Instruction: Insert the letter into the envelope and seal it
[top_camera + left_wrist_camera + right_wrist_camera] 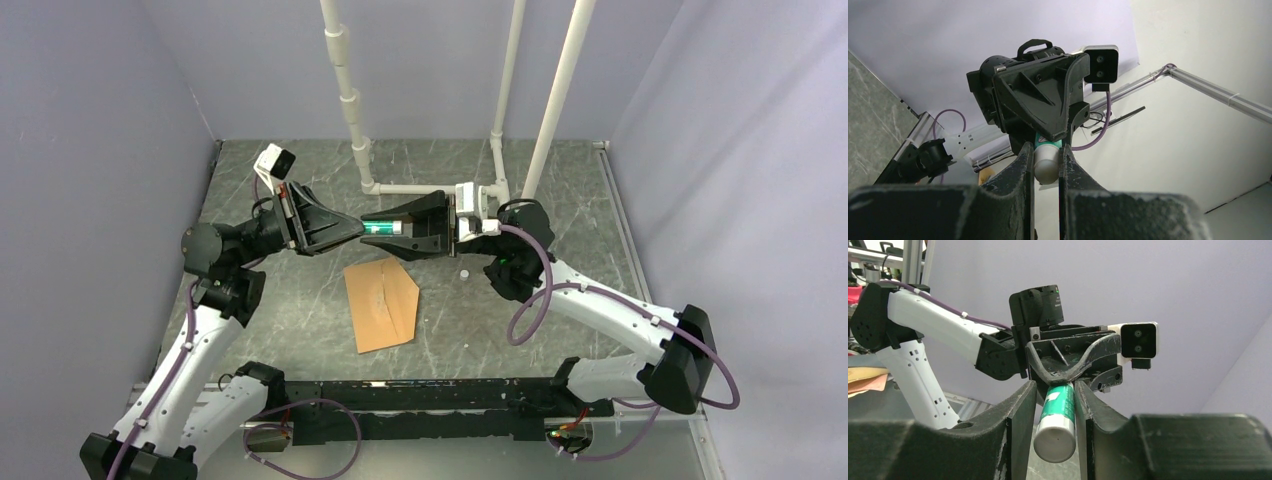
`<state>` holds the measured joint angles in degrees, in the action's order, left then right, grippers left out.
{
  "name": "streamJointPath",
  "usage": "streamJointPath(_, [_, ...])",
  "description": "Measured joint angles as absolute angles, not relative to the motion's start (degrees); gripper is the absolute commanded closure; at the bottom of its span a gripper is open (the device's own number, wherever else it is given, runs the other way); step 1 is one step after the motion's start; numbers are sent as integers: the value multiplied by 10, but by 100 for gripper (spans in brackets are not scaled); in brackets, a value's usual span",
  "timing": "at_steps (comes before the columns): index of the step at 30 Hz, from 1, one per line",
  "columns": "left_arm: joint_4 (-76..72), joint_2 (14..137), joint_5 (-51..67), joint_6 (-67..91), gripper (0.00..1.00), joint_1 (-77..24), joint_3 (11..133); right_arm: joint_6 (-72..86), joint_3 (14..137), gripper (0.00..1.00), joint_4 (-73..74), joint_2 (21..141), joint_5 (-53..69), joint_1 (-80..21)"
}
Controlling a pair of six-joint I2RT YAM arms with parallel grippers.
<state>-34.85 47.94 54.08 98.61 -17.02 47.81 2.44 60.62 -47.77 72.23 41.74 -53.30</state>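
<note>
The brown envelope (380, 303) lies flat on the table, its pointed flap open toward the right. No separate letter shows in the top view. A tan and peach paper edge (865, 380) shows at the far left of the right wrist view; I cannot tell which sheet it is. Both grippers meet tip to tip in the air behind the envelope. My left gripper (355, 228) (1046, 150) is shut on the white end of a green glue stick (381, 227) (1045, 165) (1058, 410). My right gripper (390, 228) (1055, 387) straddles the green tube; one finger touches it and a thin gap remains at the other.
White pipes (350, 110) rise from the back of the table, just behind the two grippers. A small white object (465, 272) lies on the table right of the envelope. Purple walls enclose the left, back and right sides.
</note>
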Motion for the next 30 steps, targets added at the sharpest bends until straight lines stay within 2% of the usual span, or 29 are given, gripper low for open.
streamJointPath(7, [-358,477,541,988,98,-171,478,17,614,59,-472,727,422,-537])
streamJointPath(10, [-361,477,540,991,98,-171,478,17,615,60,-471,729,424,-538])
streamJointPath(15, [-374,477,541,997,98,-172,476,17,615,72,-472,730,423,-538])
streamJointPath(19, [-391,475,538,1003,98,-173,470,17,619,75,-472,731,424,-538])
streamJointPath(24, [-404,475,536,1009,98,-174,465,15,621,94,-467,731,423,-540])
streamJointPath(25, [-406,475,536,1012,94,-174,465,15,622,97,-465,731,423,-540])
streamJointPath(26, [-406,475,536,1012,83,-174,465,15,624,99,-462,731,423,-540])
streamJointPath(28, [-401,474,535,1009,48,-174,465,15,627,100,-457,731,422,-541])
streamJointPath(30, [-382,470,532,988,24,-174,466,15,627,100,-449,731,420,-542])
